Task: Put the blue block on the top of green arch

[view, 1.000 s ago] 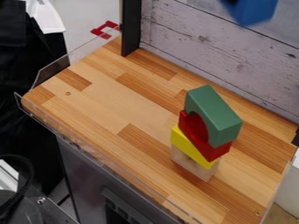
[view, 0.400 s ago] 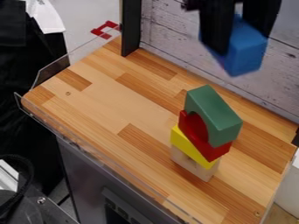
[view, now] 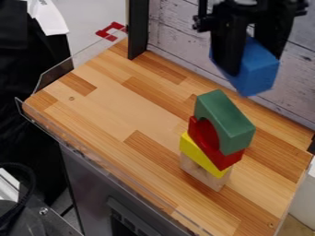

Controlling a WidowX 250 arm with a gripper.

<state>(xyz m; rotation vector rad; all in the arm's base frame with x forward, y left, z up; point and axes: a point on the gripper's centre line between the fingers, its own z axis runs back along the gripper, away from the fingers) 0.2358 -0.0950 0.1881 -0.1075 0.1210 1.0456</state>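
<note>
Toward one o'clock in the camera view, I have the pincer (view: 252, 60) clamped on the blue block (view: 256, 72), one finger on each side, with the block hanging in the air and its lower end poking out beneath. What has changed is height: the block was up at the picture's top edge, and it has come down with the pincer following into view, drifting slightly toward nine o'clock. The stack at four o'clock stands just as it did: green arch (view: 225, 120) uppermost, then a red block (view: 229, 159), a yellow block (view: 201, 154) and a bare wooden piece (view: 208, 176) on the surface (view: 92, 115). For the task, that puts me in the approach, I judge, with placing still ahead. I'd want to centre over the arch before lowering gently; so narrow a tower could topple from a sideways nudge.
</note>
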